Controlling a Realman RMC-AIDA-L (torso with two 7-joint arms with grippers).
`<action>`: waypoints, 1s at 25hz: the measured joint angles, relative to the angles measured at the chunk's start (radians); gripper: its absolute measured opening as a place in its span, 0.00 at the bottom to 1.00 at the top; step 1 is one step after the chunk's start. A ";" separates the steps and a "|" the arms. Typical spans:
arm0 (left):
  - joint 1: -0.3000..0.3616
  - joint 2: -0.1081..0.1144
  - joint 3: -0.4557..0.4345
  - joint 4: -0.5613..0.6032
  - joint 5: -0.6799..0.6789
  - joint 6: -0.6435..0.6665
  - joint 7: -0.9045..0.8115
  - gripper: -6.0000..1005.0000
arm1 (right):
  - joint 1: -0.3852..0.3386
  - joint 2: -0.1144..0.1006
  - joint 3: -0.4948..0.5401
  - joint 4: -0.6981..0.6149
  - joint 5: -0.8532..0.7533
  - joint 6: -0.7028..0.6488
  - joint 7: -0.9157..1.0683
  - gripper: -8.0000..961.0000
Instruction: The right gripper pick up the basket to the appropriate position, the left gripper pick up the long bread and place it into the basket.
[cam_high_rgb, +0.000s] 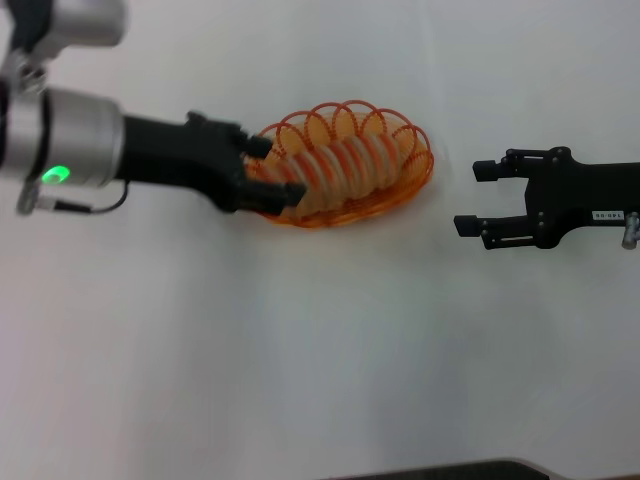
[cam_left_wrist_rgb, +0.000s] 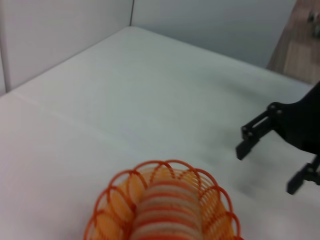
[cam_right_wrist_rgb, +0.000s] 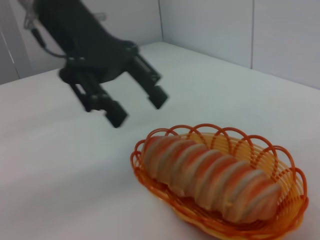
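The long bread (cam_high_rgb: 345, 165) lies lengthwise inside the orange wire basket (cam_high_rgb: 420, 170) on the white table. My left gripper (cam_high_rgb: 280, 170) is open and empty at the basket's left end. In the right wrist view it (cam_right_wrist_rgb: 138, 108) hangs a little above and clear of the bread (cam_right_wrist_rgb: 210, 175) and the basket (cam_right_wrist_rgb: 290, 175). My right gripper (cam_high_rgb: 472, 198) is open and empty, to the right of the basket with a gap between them. The left wrist view shows the bread (cam_left_wrist_rgb: 162, 215), the basket (cam_left_wrist_rgb: 107, 200) and the right gripper (cam_left_wrist_rgb: 266, 169) beyond.
The white table (cam_high_rgb: 320, 350) spreads around the basket. Pale walls (cam_right_wrist_rgb: 210, 25) stand behind it. A dark edge (cam_high_rgb: 450, 470) shows at the table's front.
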 joint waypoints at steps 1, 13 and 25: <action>0.015 0.000 -0.029 -0.012 -0.015 0.023 0.022 0.74 | 0.000 0.000 0.000 0.000 0.000 0.000 -0.001 0.87; 0.106 0.008 -0.286 -0.160 -0.038 0.182 0.258 0.74 | 0.007 -0.001 -0.002 0.000 0.001 -0.001 0.006 0.87; 0.132 0.048 -0.354 -0.313 -0.040 0.197 0.342 0.73 | -0.002 0.011 0.006 0.011 0.008 0.000 0.007 0.87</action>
